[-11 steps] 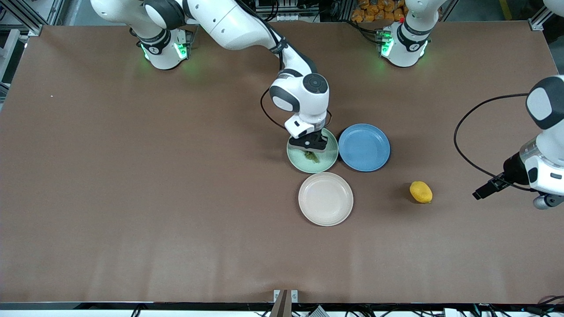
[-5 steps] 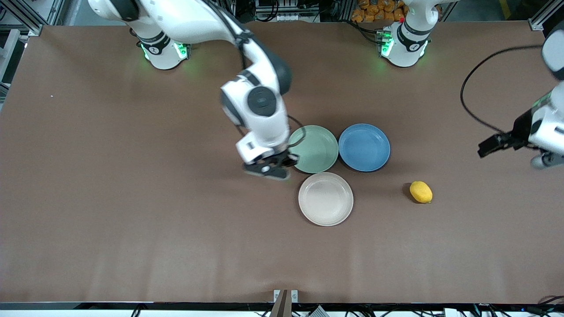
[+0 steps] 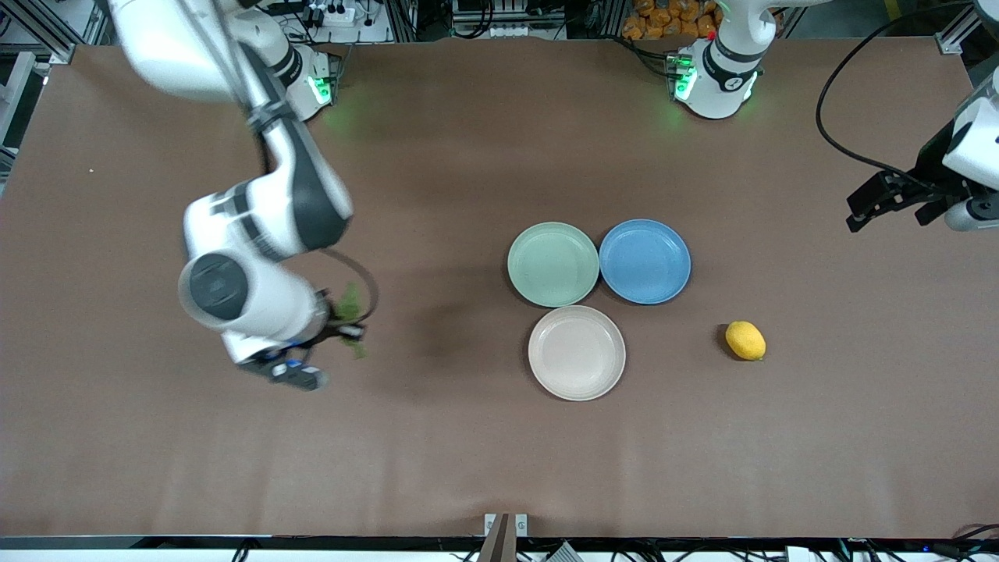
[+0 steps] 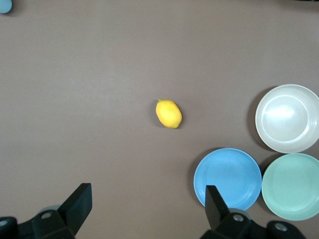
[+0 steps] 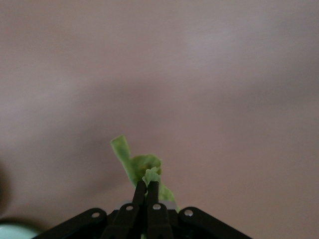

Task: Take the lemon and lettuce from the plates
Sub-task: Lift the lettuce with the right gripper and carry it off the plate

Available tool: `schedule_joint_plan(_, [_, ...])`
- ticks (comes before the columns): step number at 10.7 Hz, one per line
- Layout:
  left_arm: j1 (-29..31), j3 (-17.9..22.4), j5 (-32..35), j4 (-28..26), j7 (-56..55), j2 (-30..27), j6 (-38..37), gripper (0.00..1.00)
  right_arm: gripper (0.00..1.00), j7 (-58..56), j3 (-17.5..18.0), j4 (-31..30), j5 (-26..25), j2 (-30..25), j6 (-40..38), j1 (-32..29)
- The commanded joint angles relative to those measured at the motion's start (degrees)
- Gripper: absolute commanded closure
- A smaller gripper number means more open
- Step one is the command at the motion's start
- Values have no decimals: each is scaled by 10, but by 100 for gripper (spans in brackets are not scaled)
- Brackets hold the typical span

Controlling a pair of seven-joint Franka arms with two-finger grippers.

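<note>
Change: right gripper (image 3: 343,328) has left the mint plate (image 3: 553,264) with the lettuce (image 3: 350,306) and swung toward the right arm's end of the table; left gripper (image 3: 890,204) has risen and drawn back toward its own end; lemon and all three plates lie where they lay before.
Right gripper: up in the air over bare table (image 3: 437,453) well apart from the plates; fingers (image 5: 140,194) pinched together on the lettuce, which sticks out past the tips.
Left gripper: up over the left arm's end of the table, waiting; fingers (image 4: 79,204) spread wide, holding nothing; its wrist view looks down on the lemon and the three plates.
Lemon (image 3: 745,340): on the bare table, off any plate, toward the left arm's end from the beige plate (image 3: 577,353); lying on its side, long axis slanted, one pointed end aimed roughly at the blue plate (image 3: 645,261); a small green nub at one tip in the left wrist view (image 4: 169,113).
Lettuce: a wrinkled green scrap, one strip standing up from the clamped part (image 5: 133,162); no clear long axis.
Plates: mint and blue touching side by side; beige nearer the front camera, just beside both; nothing on them.
Writing: no readable brand or label on the lemon, lettuce or plates.
</note>
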Motion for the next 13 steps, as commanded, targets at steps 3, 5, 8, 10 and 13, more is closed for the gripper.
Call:
schedule_joint_plan(3, [-1,-11,-13,83,51,12,-79,0,100,-62,10,-143,-2,-4,96,-77])
schedule_joint_plan(5, [3,-9,-13,102,53,11,-119,0,100,-63,10,-192,-9,-4,134,-93])
schedule_joint_plan(8, [3,-9,-13,108,56,12,-141,0,100,-68,9,-240,-17,-2,203,-119])
schedule_joint_plan(10, [4,-8,-13,112,55,12,-141,0,1,-62,10,-238,-7,-14,197,-138])
schedule_joint_plan(13, [3,-9,-14,112,56,12,-140,0,0,-67,10,-236,-7,-107,169,-133])
